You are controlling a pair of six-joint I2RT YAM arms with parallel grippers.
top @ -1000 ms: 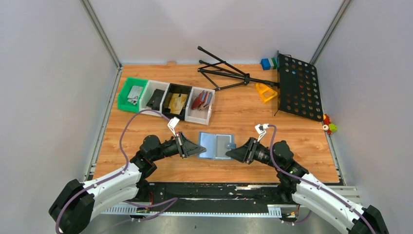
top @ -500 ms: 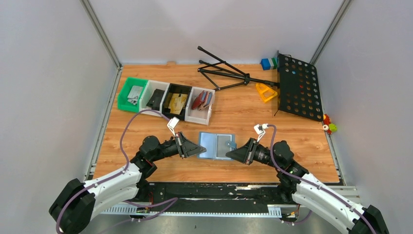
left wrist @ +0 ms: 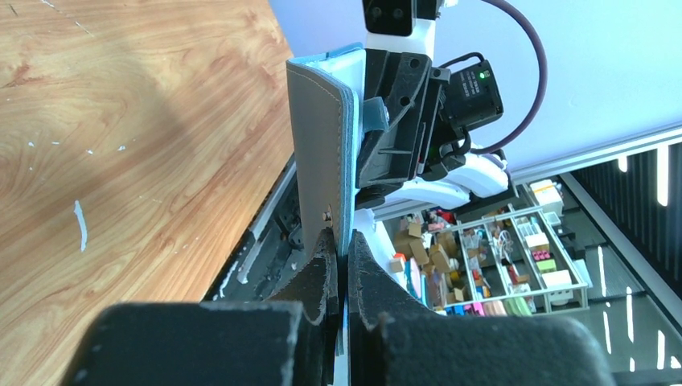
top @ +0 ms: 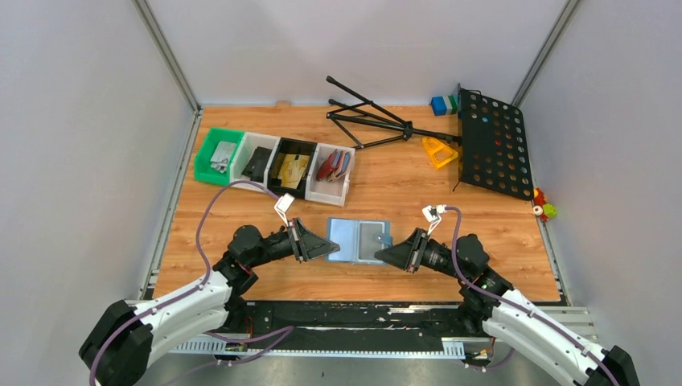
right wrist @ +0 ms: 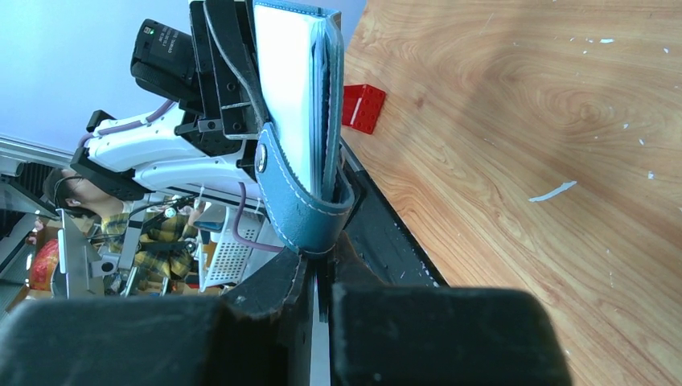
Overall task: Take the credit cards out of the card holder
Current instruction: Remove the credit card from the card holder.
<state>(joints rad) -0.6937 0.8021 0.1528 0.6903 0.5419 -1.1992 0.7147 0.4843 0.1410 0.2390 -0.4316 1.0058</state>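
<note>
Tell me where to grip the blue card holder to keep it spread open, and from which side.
Pinch the holder by both outer edges, one from each side. It is a soft bifold spread open, so likely only pulls at both thin ends keep it flat. The left fingers and right fingers are shut there.

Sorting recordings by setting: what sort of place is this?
Likely a robotics lab test cell: wood-grain tabletop walled by plain white panels, a row of plastic sorting bins, cluttered storage shelves beyond.
</note>
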